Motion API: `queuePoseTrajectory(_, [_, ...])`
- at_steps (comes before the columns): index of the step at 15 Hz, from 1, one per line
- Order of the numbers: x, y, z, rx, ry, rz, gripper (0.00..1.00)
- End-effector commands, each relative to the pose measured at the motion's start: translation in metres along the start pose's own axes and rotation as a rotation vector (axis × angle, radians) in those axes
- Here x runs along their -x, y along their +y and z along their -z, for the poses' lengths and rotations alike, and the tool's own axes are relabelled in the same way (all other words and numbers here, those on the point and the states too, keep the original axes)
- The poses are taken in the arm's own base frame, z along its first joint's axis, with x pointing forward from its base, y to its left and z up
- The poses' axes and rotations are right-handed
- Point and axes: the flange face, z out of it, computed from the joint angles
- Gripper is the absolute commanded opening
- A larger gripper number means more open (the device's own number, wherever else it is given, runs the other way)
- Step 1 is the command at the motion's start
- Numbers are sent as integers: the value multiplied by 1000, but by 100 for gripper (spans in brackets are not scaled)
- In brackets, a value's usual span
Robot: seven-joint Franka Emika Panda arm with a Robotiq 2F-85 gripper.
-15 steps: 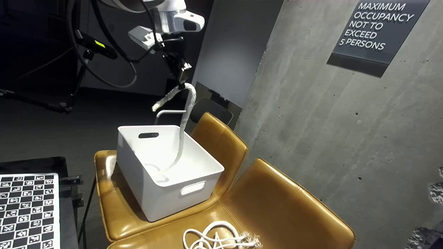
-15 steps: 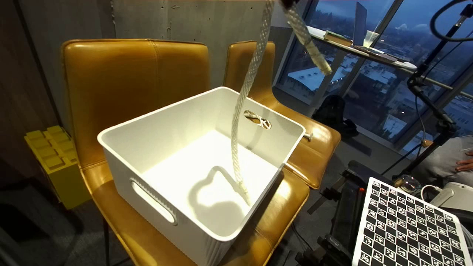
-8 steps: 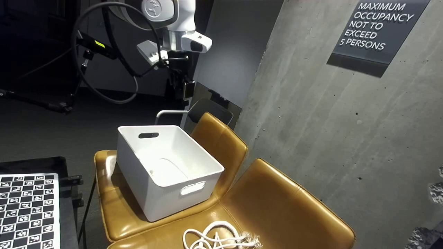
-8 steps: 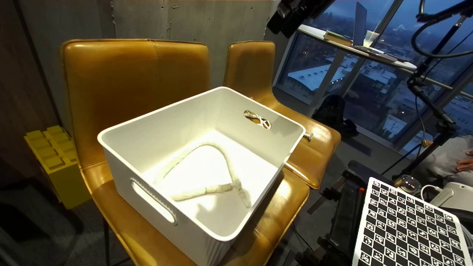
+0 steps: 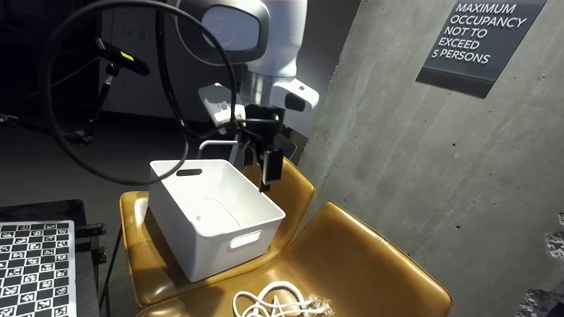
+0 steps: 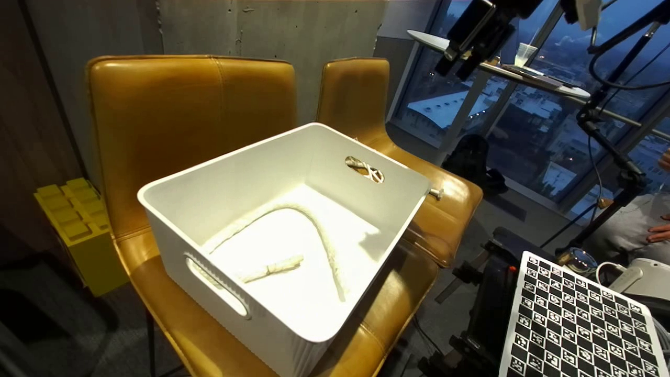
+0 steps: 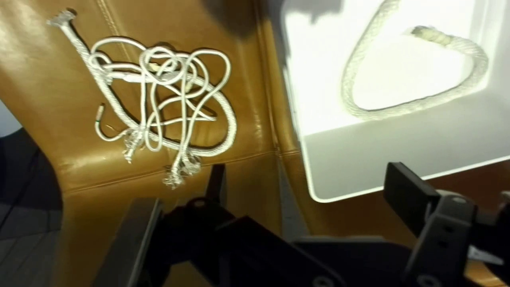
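Note:
My gripper stands open in the wrist view, its dark fingers wide apart and nothing between them. In both exterior views the gripper is clear of any rope; in an exterior view it appears in front of the bin's far-side rim. The white plastic bin sits on a tan chair. Inside it lies a thick white braided rope, bent in a loop, part of it hidden by the bin wall. A tangle of white cords with frayed ends lies on the neighbouring chair.
Tan leather chairs stand against a concrete wall. A checkered board is beside the bin's chair. A yellow block stands behind. A loop of black cable hangs from the arm.
A second ago the gripper held the rope hanging into the bin. The rope has dropped inside, and the gripper has opened and moved away, lower and to the right in an exterior view.

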Motion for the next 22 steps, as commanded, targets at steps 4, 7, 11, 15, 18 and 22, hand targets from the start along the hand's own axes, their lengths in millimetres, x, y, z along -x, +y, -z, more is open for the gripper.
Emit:
queuePoseTrajectory(4, [-32, 113, -71, 18, -85, -56, 100])
queuePoseTrajectory(7, [-46, 146, -109, 32, -116, -90, 100])
queuePoseTrajectory(11, [-56, 173, -166, 75, -168, -107, 100])
queuePoseTrajectory(15, [-59, 193, -219, 111, -212, -119, 100])
queuePoseTrajectory(18, [-68, 207, -240, 134, -225, -132, 100])
queuePoseTrajectory(22, [-80, 220, -256, 158, -226, -144, 100])
